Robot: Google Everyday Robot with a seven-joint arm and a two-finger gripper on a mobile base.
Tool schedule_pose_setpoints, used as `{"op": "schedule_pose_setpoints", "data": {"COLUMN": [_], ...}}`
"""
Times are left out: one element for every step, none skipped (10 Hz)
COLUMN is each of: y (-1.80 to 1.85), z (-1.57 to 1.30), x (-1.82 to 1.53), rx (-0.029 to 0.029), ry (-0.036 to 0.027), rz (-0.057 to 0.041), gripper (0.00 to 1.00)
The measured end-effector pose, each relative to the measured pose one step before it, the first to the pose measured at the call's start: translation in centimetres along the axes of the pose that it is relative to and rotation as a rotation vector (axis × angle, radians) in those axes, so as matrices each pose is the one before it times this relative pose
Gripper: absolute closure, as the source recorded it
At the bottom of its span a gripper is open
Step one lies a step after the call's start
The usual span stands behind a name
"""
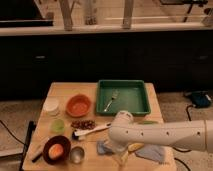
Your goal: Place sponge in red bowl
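The gripper [121, 156] hangs by the table's [65, 91] front edge, touching the sponge [103, 147]; the red bowl [78, 105] sits well apart.

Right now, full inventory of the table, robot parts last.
table: 1, light wood, centre of view
tray: 1, green, far right of table
fork: 1, metal, inside the tray
red bowl: 1, orange-red, left of the tray
white cup: 1, white, left edge, beside the red bowl
green cup: 1, pale green, left side, nearer than the white cup
brush: 1, white handle, mid table
dark bowl: 1, dark with something orange inside, near left corner
metal cup: 1, silver, right of the dark bowl
sponge: 1, light blue, near edge, under the arm
cloth: 1, grey-blue, near right corner
arm: 1, white, reaching in from the right
gripper: 1, low over the near edge, by the sponge
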Motion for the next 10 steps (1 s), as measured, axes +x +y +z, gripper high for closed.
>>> {"op": "schedule_pose_setpoints", "data": {"y": [-0.047, -0.158, -0.066, 0.323, 0.056, 0.02, 0.065, 0.14, 0.137, 0.135], "z": [-0.032, -0.157, -0.197, -0.026, -0.062, -0.039, 0.024, -0.129, -0.434, -1.046], "x": [0.007, 0.033, 0.002, -0.054, 0.015, 0.007, 0.008, -0.076, -0.144, -0.265], "rx": [0.00105, 0.00372, 0.00084, -0.00675, -0.00111, -0.00057, -0.0012, 0.00691, 0.03001, 0.05515], "ry": [0.00037, 0.00262, -0.00138, -0.0009, -0.00059, 0.00008, 0.00023, 0.00255, 0.01221, 0.00878], "rz": [-0.00026, -0.00183, 0.00183, -0.00113, 0.00104, 0.00027, 0.00007, -0.00009, -0.00398, -0.00015], "gripper": [0.39, 0.32, 0.23, 0.2, 0.2, 0.2, 0.2, 0.25, 0.33, 0.44]}}
